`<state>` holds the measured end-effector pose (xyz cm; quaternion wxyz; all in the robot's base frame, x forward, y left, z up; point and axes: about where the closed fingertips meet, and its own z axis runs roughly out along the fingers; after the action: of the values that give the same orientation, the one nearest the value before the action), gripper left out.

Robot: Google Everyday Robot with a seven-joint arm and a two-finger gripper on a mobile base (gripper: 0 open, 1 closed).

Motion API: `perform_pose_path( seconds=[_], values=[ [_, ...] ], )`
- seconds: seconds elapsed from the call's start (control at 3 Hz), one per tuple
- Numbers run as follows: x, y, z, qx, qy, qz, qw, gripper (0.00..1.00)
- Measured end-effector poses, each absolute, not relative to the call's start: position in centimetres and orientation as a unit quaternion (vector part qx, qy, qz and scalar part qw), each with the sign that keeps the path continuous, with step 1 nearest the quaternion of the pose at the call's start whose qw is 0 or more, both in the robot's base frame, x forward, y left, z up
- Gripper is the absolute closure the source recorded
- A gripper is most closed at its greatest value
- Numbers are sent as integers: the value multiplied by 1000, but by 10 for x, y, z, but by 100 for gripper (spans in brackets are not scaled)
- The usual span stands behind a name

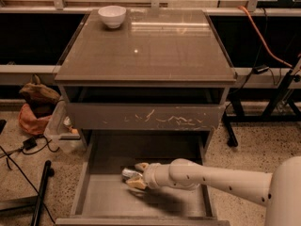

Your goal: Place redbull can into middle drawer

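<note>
The gripper (136, 175) is low inside the open drawer (106, 199), which is pulled out below the front edge of the worktop (150, 51). Its jaws are opening around the can (128, 173), which lies sideways between them, left of the drawer's middle. I cannot tell whether the can touches the floor. The carry looks done. What is left is to draw the arm (221, 180) out. A bowl (112, 16) sits at the worktop's back-left corner.

White arm (221, 181) (perhaps screws), tan tool (136, 174) in drawer (107, 197)
</note>
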<state>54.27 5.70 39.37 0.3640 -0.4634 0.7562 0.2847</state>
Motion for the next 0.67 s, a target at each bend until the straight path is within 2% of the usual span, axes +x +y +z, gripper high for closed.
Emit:
perform_pose_path(
  seconds=[0.33, 0.67],
  values=[
    [543, 57, 394, -463, 756, 285, 364, 0],
    [543, 57, 394, -463, 756, 285, 364, 0]
  ],
)
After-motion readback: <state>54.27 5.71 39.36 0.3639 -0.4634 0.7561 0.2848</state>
